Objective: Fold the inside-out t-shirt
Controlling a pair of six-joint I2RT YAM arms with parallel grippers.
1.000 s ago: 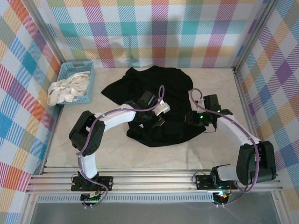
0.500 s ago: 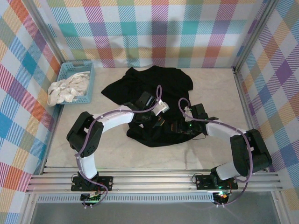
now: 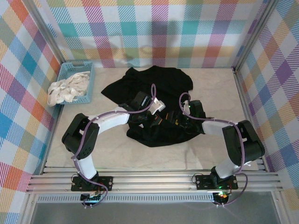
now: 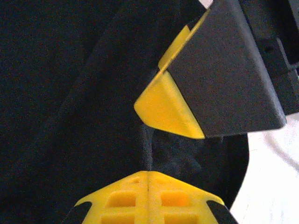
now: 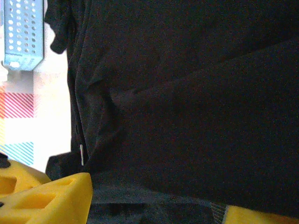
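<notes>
On the table (image 3: pixel 117 154), bare along its front edge, the left gripper (image 4: pixel 148 175) pinches the black inside-out t-shirt (image 3: pixel 163 84) while the right gripper (image 5: pixel 154 205) stands spread wide.

- The t-shirt (image 3: pixel 163 86) is seen as plain black.
- The basket (image 3: pixel 77 64) is coloured light blue.
- The cloth (image 3: pixel 65 89) is cream-white.
- The table (image 3: pixel 117 154) is marbled pale beige.
- The walls (image 3: pixel 154 28) are checked in many colours.
- The left gripper (image 4: pixel 147 177) is tipped yellow.
</notes>
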